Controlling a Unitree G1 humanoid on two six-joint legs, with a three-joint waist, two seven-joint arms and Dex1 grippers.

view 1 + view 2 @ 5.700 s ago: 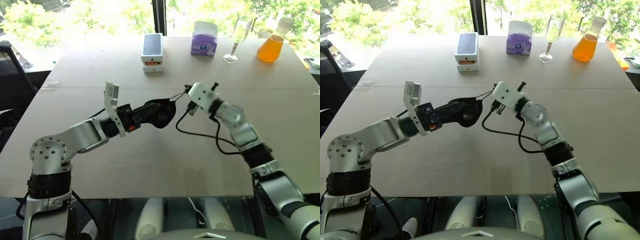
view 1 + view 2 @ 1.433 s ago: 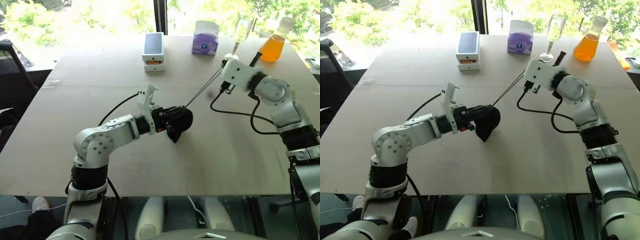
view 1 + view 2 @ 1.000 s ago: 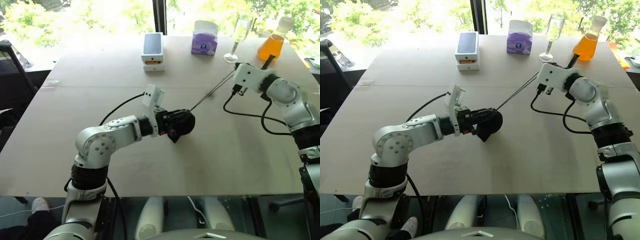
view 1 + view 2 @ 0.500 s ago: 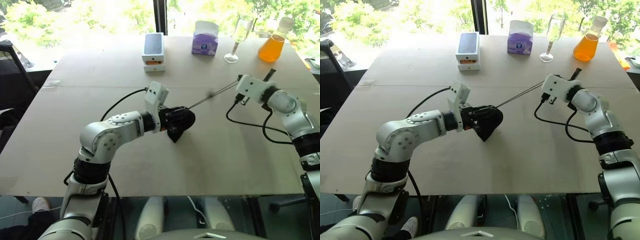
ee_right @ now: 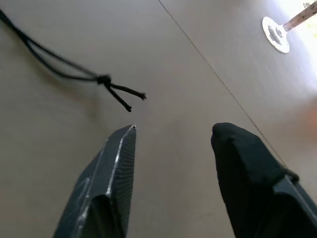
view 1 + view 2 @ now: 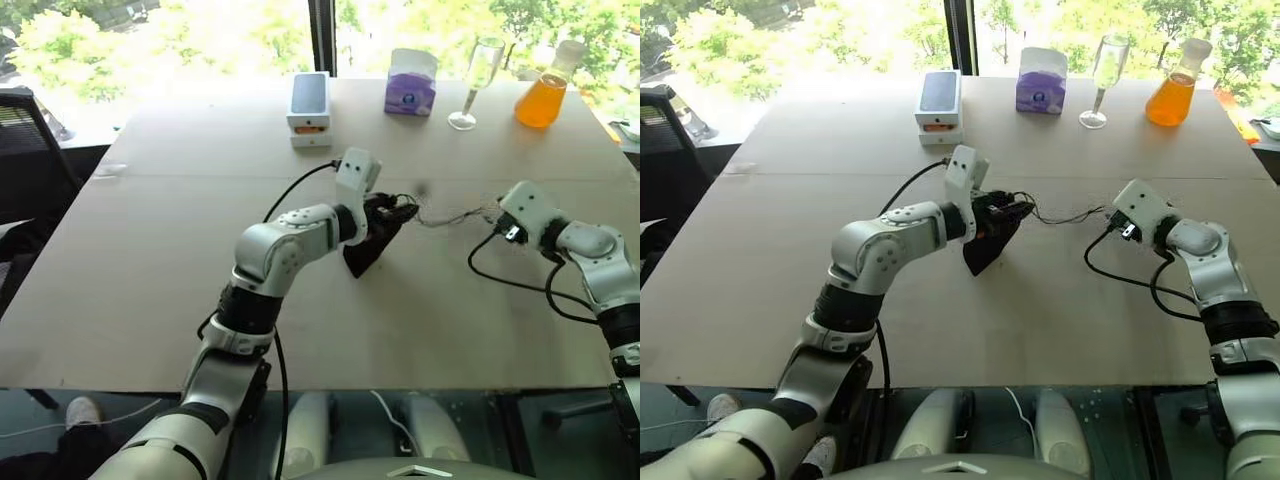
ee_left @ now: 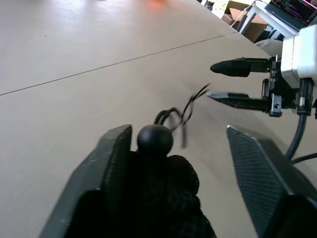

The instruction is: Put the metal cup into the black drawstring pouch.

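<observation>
The black drawstring pouch (image 6: 362, 250) sags onto the table mid-table, its mouth drawn shut under a round bead (image 7: 154, 139). My left gripper (image 6: 392, 212) is at the pouch's top, open. The pouch lies against one finger (image 7: 111, 158) with a gap to the other. The thin cord (image 6: 450, 213) lies slack toward the right, ending in a knot (image 5: 104, 79). My right gripper (image 5: 176, 130) stands open just short of that knot, holding nothing. The metal cup is hidden.
Along the table's far edge stand a stacked phone box (image 6: 310, 105), a purple tissue box (image 6: 410, 85), a tall stemmed glass (image 6: 475, 85) and an orange flask (image 6: 543, 95). A black chair (image 6: 30, 140) sits off the left side.
Both grippers have opened. The cord, taut between them before, now lies slack. My right hand has dropped toward the table, and my left hand has shifted right with the pouch.
</observation>
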